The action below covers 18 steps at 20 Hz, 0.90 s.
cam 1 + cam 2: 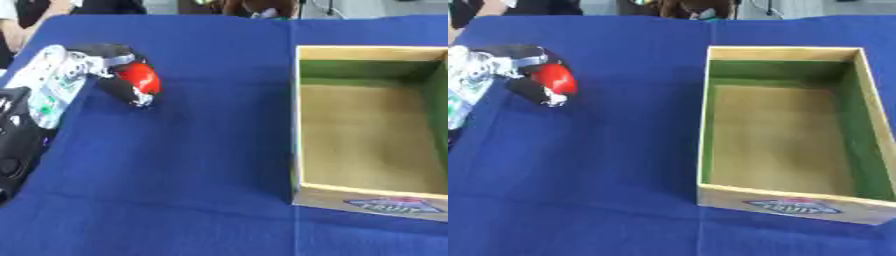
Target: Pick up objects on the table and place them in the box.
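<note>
Left hand [118, 70] grasping red object [140, 77]; carry step: next, move right over empty wooden box [785, 54], release

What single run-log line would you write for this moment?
left hand: fingers curled round small red rounded object | open wooden box with green inner walls: empty | blue tablecloth | right hand: unseen

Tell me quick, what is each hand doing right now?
Left hand: closed around a red object, above the blue table.
Right hand: not in view.
</note>
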Available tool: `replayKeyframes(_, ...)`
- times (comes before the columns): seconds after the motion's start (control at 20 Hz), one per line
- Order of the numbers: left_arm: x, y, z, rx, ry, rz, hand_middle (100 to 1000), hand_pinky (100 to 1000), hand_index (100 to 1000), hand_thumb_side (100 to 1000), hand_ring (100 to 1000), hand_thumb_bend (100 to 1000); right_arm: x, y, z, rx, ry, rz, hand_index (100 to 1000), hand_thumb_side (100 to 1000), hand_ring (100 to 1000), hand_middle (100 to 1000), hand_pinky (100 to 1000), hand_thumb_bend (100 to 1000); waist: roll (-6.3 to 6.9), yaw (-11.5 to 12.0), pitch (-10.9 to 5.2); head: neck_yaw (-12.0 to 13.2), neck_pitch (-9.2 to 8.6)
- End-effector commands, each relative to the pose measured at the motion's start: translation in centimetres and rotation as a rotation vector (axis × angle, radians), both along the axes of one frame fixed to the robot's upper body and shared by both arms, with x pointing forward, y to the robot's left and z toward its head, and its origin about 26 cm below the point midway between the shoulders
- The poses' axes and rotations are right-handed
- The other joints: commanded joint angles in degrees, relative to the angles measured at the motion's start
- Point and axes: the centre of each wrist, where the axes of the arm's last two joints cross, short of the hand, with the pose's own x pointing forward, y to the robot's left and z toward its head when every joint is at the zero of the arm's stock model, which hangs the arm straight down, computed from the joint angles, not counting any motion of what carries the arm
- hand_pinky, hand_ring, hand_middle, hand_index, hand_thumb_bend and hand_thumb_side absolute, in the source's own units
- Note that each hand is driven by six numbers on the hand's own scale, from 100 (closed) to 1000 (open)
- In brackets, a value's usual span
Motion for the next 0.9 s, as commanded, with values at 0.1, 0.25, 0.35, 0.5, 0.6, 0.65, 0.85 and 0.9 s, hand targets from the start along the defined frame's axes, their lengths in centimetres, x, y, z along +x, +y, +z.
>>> replayKeyframes(0.1,-0.4,0.5,1.5,-0.015,-0.065,0.019,588,238,853,498,547,100,-0.4,0.1,0.8,-0.015,-0.029,-0.007,867,1000,832,826,831,100,-0.04,-0.02,-1.97,-0.22,-0.55)
replayKeyframes(0.25,-0.5,0.3,1.6,-0.021,-0.077,0.015,580,228,849,507,539,100,-0.4,0.1,0.7,-0.014,-0.027,-0.009,867,1000,832,826,830,100,0.04,0.02,-2.30,-0.31,-0.30)
replayKeyframes(0.35,-0.6,-0.1,2.0,-0.019,-0.088,0.001,572,219,844,512,530,100,-0.4,0.1,0.7,-0.013,-0.026,-0.009,868,1000,832,826,830,100,0.10,0.08,-2.60,-0.36,-0.09)
replayKeyframes(0.5,-0.8,-0.5,2.3,-0.010,-0.096,-0.010,571,218,843,512,530,100,-0.4,0.1,0.7,-0.014,-0.024,-0.008,868,1000,832,826,830,100,0.14,0.16,-2.81,-0.43,0.07)
replayKeyframes(0.6,-0.8,-0.6,2.3,-0.008,-0.097,-0.010,574,212,843,512,526,100,-0.4,0.1,0.7,-0.014,-0.024,-0.008,867,1000,832,827,830,111,0.19,0.22,-2.86,-0.52,0.14)
replayKeyframes(0.65,-0.8,-0.9,2.5,-0.002,-0.105,-0.020,563,207,827,497,523,100,-0.4,0.1,0.8,-0.016,-0.026,-0.001,868,1000,831,826,829,100,0.26,0.23,-3.30,-0.72,0.89)
replayKeyframes(0.85,-1.6,-5.2,4.4,0.067,-0.180,-0.156,559,202,825,487,520,100,-0.2,0.8,1.3,-0.014,-0.022,0.021,868,1000,832,826,827,100,0.17,0.71,-4.91,-2.69,3.21)
replayKeyframes(0.9,-2.0,-6.0,4.8,0.082,-0.195,-0.181,557,202,821,484,520,100,-0.2,0.9,1.4,-0.009,-0.021,0.020,868,1000,831,826,827,100,0.15,0.75,-5.15,-3.16,3.48)
